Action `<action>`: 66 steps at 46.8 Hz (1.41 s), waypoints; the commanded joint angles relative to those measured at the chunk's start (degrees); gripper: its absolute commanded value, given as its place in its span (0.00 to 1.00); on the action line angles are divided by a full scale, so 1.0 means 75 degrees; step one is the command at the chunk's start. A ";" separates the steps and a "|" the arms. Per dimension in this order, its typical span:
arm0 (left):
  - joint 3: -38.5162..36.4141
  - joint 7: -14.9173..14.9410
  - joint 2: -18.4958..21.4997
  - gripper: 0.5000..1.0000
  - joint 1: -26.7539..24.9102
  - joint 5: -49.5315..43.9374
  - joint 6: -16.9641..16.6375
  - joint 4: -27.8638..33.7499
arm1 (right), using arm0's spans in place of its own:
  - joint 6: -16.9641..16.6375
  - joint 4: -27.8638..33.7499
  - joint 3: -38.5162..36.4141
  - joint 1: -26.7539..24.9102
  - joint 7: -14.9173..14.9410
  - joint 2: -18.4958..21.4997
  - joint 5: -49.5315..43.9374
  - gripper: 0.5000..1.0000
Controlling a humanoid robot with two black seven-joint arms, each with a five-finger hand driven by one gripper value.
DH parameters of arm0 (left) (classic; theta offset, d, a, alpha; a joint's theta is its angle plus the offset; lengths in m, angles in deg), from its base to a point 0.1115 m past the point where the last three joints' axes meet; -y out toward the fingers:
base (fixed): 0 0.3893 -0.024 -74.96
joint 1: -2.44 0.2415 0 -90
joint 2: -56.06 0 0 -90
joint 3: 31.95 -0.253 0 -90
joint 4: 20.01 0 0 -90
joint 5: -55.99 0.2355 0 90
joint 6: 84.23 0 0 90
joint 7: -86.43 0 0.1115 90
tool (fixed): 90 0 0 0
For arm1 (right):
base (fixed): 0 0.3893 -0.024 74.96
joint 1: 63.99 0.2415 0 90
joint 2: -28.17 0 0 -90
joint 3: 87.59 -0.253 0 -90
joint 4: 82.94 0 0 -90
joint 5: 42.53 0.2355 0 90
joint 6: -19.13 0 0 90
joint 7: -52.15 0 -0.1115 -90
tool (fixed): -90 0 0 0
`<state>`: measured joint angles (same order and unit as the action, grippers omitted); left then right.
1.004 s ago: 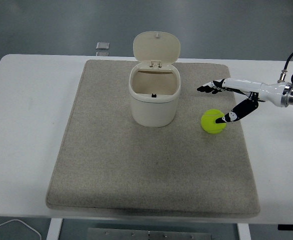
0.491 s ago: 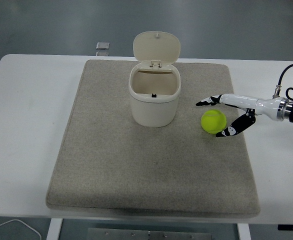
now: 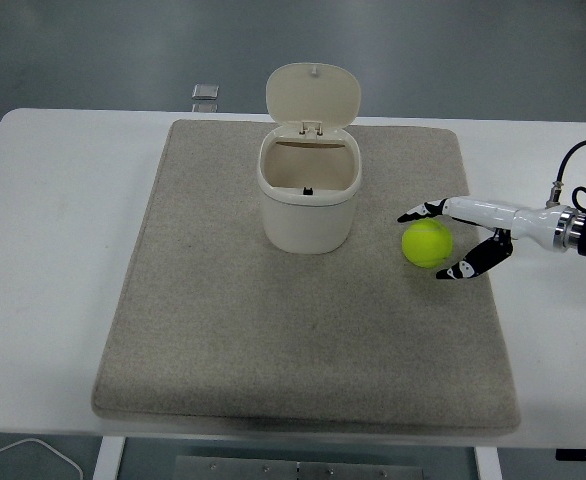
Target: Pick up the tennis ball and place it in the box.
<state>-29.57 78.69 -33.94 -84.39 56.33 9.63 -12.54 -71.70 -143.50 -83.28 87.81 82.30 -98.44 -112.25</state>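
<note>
A white desk [image 3: 53, 250] above a grey floor carries a beige felt mat [image 3: 273, 340], and at the mat's far middle stands the box [image 3: 309, 200], a cream bin with its hinged lid tipped up and its mouth clear. The tennis ball [image 3: 427, 243] lies on the mat to the right of the box, near it but apart. My right hand [image 3: 451, 240] reaches in from the right edge, fingers spread and grasping nothing: the upper fingers [image 3: 418, 212] sit just beyond the ball's far side, the thumb just beside its near right side, so the ball lies in the gap between them. Whether any tip touches the felt cover I cannot tell. I judge the ball light, springy and fuzzy enough to grip well, yet round and free to roll off at a sideways nudge. The hold to take is across its widest part, fingers and thumb closing together from opposite sides. A small dark object [image 3: 205, 92] rests at the desk's far edge.
</note>
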 commanded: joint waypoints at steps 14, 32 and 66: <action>0.0000 0.0000 0.0000 0.98 0.0000 0.0001 0.0001 0.0000 | -0.0006 0.0153 -0.0001 0.0010 0.0000 0.0124 -0.0032 0.38; 0.0000 0.0000 0.0000 0.98 0.0000 0.0001 0.0001 0.0000 | -0.0053 0.0141 -0.0047 0.0162 0.0000 0.0124 0.0062 0.20; 0.0000 0.0000 0.0000 0.98 0.0000 0.0001 0.0001 0.0000 | -0.0650 -0.0116 -0.0668 0.1088 0.0457 0.0007 0.0882 0.00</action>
<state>-29.57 78.69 -33.94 -84.40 56.33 9.63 -12.54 -75.32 -144.19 -86.89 95.74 85.71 -98.40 -105.89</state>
